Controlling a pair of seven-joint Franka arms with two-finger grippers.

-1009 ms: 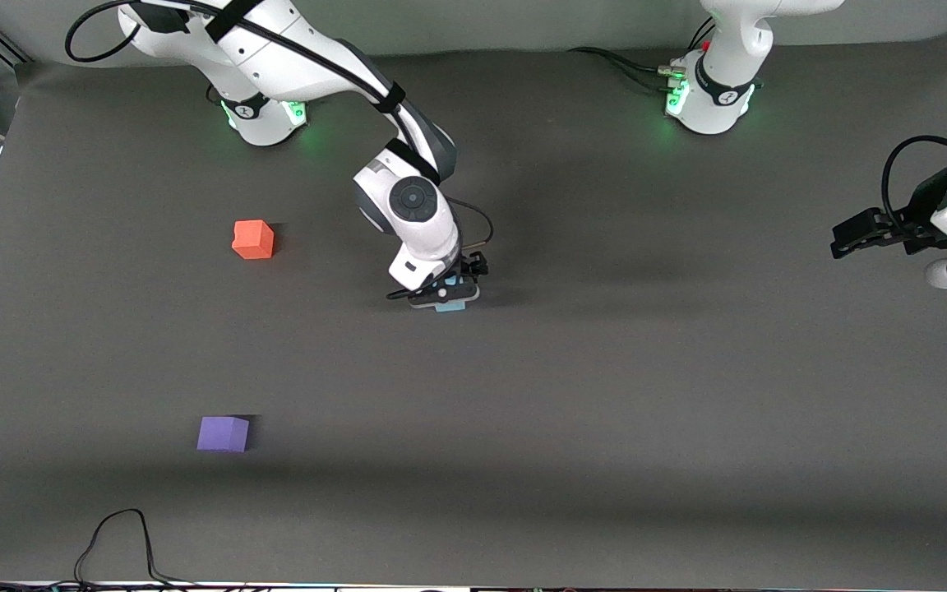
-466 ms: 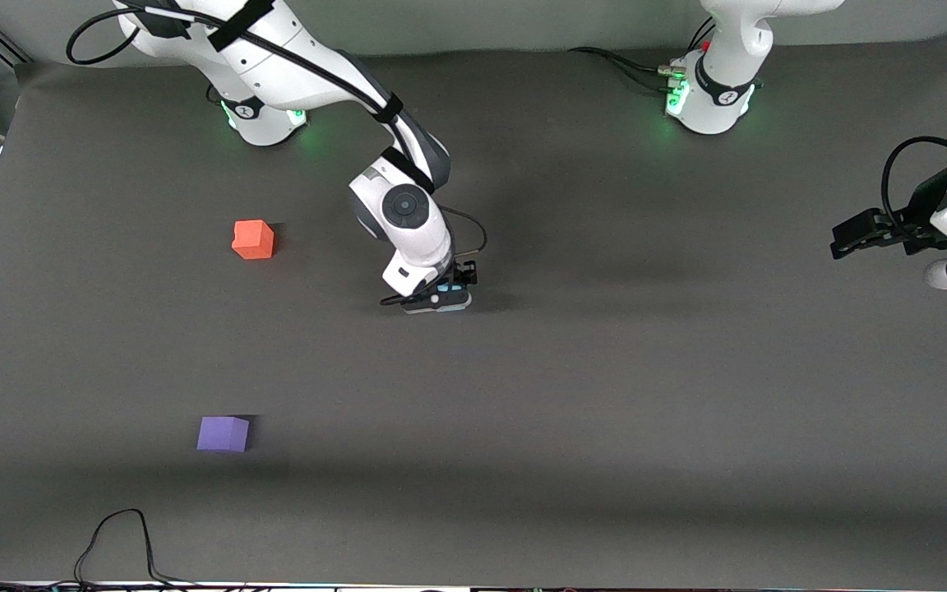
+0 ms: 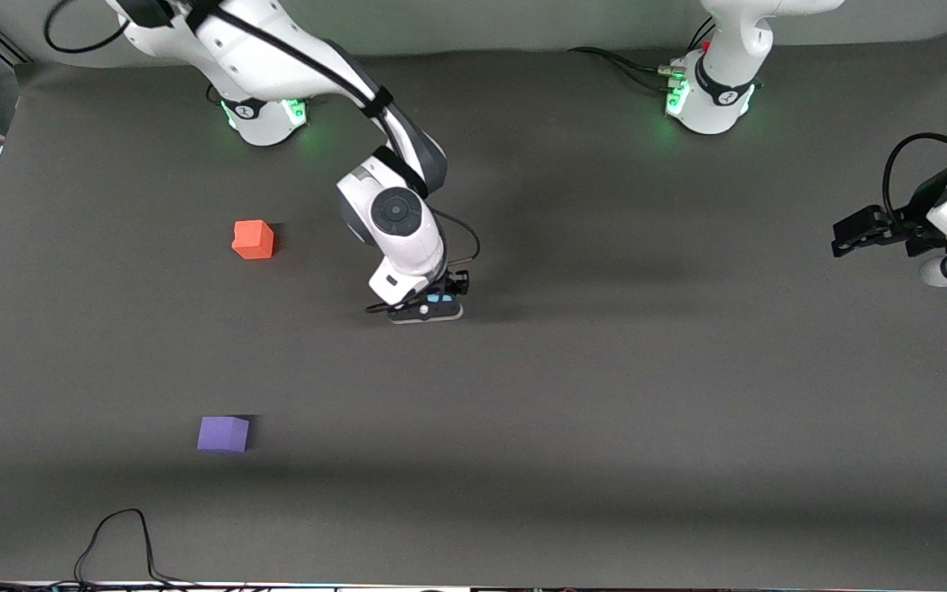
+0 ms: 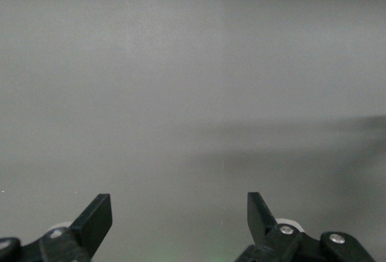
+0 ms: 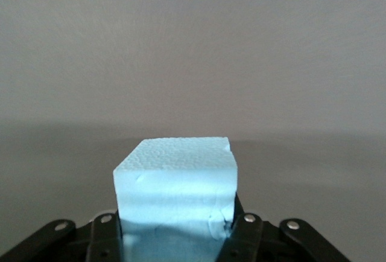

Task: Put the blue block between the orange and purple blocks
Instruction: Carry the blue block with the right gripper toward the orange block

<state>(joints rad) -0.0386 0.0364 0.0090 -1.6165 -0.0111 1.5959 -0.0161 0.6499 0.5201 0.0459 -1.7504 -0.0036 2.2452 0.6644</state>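
1. A dark grey worktop (image 3: pixel 605 411) carries three small cubes and two white robot arms whose bases stand along its top edge in the front view.

2. The right hand (image 3: pixel 432 306) sits near the middle of the worktop, clenched around the blue block (image 5: pixel 175 186). Its wrist camera shows the pale blue cube wedged between the black fingers, held so it can be carried rather than pushed.

3. From the front, only a sliver of blue shows under the hand, because the wrist hides most of it. Whether it is lifted clear of the worktop, I cannot tell.

4. The orange block (image 3: pixel 253 239) lies at about ten o'clock from the right hand.

5. The purple block (image 3: pixel 223 433) lies at about eight o'clock from that hand, nearer the front camera than the orange one. The two are well apart, leaving an open gap that looks meant for the blue cube.

6. The left hand (image 3: pixel 852 234) waits at three o'clock, over the worktop's edge, fingers (image 4: pixel 96 217) spread and holding nothing, keeping out of the way.
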